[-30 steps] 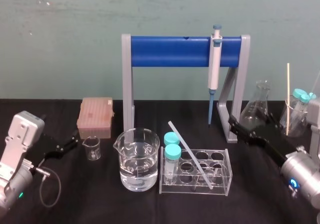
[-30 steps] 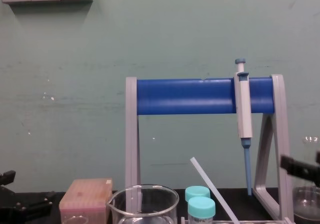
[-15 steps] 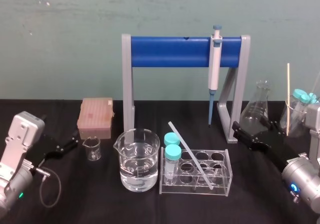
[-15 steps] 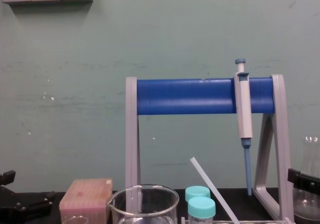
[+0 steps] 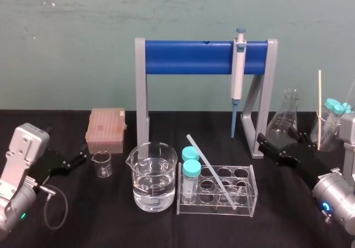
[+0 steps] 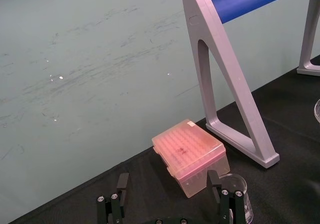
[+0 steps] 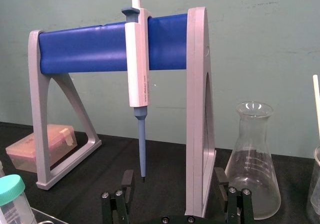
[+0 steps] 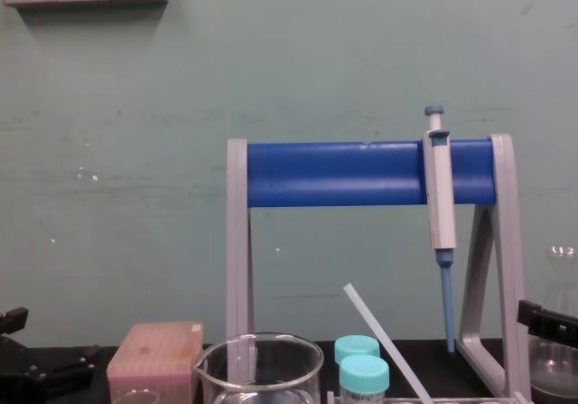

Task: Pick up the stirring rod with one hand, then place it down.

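Head view: we are locating the whitish-translucent stirring rod (image 5: pixel 211 171), tilted back-left, leftward of the spread, nearer right tool (image 5: pixel 264 143); left tool (image 5: pixel 80 159) spread.

Stirring rod (image 5: pixel 211 169) in the tube rack (image 5: pixel 250 202), beaker (image 5: pixel 152 177) left of it.

1. You see the stirring rod (image 8: pixel 379 332) leaning, top end up-left, passing just right of two teal-capped tubes (image 8: pixel 363 373).
2. Your pipette (image 8: pixel 440 196) hangs upright on the stand's blue bar (image 8: pixel 334 173), near its right leg.
3. Beaker (image 8: pixel 257 357) and pink tip box (image 8: pixel 153 359) sit lower left.
4. Left gripper (image 8: pixel 54 368) is low at the left edge. Right gripper (image 8: pixel 542 321) is at the right edge, beside the flask (image 8: pixel 562 363).
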Robot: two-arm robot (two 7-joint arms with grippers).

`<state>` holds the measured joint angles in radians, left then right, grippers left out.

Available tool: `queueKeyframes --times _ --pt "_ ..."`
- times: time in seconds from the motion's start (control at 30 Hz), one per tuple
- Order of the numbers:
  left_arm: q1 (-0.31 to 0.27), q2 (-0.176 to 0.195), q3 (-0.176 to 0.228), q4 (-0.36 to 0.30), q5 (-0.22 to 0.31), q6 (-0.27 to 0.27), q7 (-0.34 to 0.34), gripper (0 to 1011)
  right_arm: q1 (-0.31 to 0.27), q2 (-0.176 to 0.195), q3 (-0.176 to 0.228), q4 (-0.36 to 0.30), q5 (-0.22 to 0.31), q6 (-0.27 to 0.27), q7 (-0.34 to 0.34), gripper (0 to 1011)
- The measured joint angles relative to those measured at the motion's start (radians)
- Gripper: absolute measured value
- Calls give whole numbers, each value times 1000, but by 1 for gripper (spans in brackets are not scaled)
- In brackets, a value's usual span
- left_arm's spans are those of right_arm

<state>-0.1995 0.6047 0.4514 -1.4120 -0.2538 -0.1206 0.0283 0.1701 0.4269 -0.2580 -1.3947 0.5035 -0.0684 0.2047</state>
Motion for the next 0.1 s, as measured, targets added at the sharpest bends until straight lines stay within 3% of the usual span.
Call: queueKeyframes --times 0.1 --pt "0 0 0 0 0 0 0 1000 0 0 0 0 0 0 1 1003"
